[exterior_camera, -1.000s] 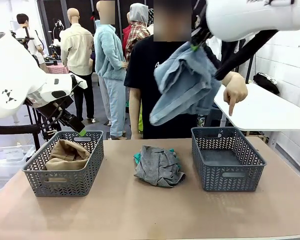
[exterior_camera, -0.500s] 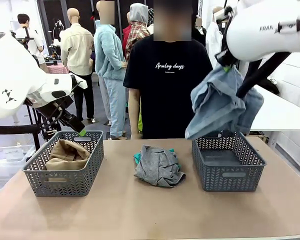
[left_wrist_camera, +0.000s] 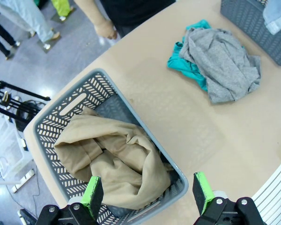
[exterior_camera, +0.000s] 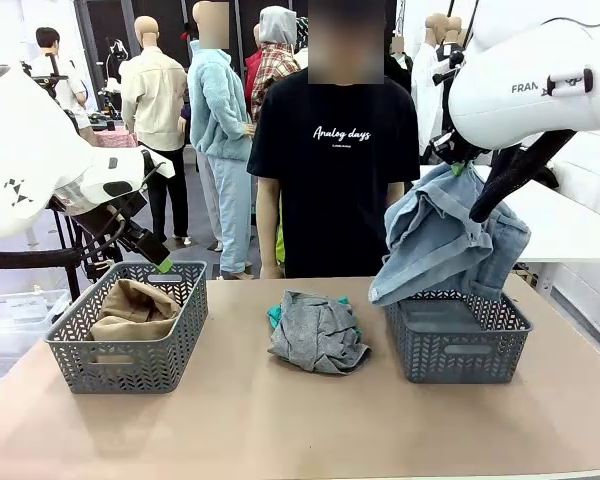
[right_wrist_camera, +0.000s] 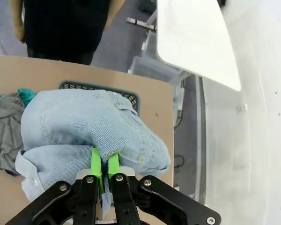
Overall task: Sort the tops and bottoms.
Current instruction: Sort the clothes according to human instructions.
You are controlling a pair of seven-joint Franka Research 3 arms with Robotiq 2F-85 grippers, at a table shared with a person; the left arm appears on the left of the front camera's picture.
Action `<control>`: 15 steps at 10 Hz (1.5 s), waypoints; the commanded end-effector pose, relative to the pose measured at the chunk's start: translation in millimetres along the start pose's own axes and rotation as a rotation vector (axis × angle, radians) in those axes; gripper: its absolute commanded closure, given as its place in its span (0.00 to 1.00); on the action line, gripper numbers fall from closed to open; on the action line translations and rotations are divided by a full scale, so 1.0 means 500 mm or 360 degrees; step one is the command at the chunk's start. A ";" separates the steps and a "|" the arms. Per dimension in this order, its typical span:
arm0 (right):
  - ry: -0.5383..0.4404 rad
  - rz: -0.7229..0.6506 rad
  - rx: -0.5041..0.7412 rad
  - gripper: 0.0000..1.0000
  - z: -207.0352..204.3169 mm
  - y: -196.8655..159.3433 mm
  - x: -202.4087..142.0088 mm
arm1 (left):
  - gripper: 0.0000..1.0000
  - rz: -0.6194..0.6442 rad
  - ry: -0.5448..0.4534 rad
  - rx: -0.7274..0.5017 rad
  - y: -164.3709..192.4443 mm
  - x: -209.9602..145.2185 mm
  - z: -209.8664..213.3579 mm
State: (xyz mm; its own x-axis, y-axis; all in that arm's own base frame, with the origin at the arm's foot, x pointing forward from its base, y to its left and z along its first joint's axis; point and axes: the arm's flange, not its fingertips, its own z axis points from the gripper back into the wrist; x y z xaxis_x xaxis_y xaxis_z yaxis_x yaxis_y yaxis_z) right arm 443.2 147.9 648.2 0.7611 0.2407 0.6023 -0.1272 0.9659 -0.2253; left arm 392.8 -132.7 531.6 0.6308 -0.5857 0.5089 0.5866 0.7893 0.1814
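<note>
Landmark: right basket (exterior_camera: 460, 352). Nearest me is bare counter (exterior_camera: 280, 430) in front of it.

My left tool (left_wrist_camera: 147, 192) is spread wide and holds nothing. It sits well to the left of the right basket, over the left basket (exterior_camera: 130, 362), where the tan khaki top (exterior_camera: 130, 305) lies. The grey tee (exterior_camera: 315, 330) is heaped on the teal tee (left_wrist_camera: 185, 65) on the counter just left of the right basket, both unsorted.

My right tool (right_wrist_camera: 104, 157) hangs above the right basket, pads pinched tight on a fold of the denim bottoms (exterior_camera: 435, 240). The denim droops to about the basket's far rim, with its lower left corner past the left wall. I can't tell if it touches the rim.

Risks, my read:
- If I let go here, the overhanging corner could pull the denim over the left wall onto the counter or onto the grey tee. The drop point looks roughly centred from left to right.
- The fold is wedged deep between the pads, so the cloth may cling when they part.
- Going lower could catch the rim and shove the basket, which looks light.
- The person (exterior_camera: 330, 180) stands just beyond the basket, to its left, so a wide swing out could pass close to them.

Writing:
- "Analog days" in white on the person's black tee (exterior_camera: 341, 133). The smaller line under it is too small to read.
- "FRAN" on my right arm (exterior_camera: 535, 87) above the basket. The rest is hidden.
</note>
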 end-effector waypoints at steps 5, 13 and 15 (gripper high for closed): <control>0.0050 -0.0156 0.0020 1.00 -0.056 -0.067 0.047 | 0.00 -0.0028 0.0005 -0.0001 0.001 -0.005 -0.001; 0.0324 -0.0201 0.0203 1.00 -0.221 -0.066 0.055 | 0.00 -0.0028 0.0005 -0.0001 0.001 -0.005 -0.001; 0.0466 -0.0250 0.0259 1.00 -0.301 -0.090 0.034 | 0.00 -0.0028 0.0005 -0.0001 0.001 -0.005 -0.001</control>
State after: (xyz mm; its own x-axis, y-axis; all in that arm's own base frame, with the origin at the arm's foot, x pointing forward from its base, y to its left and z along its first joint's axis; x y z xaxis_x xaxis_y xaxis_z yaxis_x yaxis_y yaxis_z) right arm 546.3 104.3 549.6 0.9095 0.0783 0.4082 -0.0688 0.9969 -0.0380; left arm 392.8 -132.7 531.5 0.6308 -0.5858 0.5089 0.5866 0.7893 0.1814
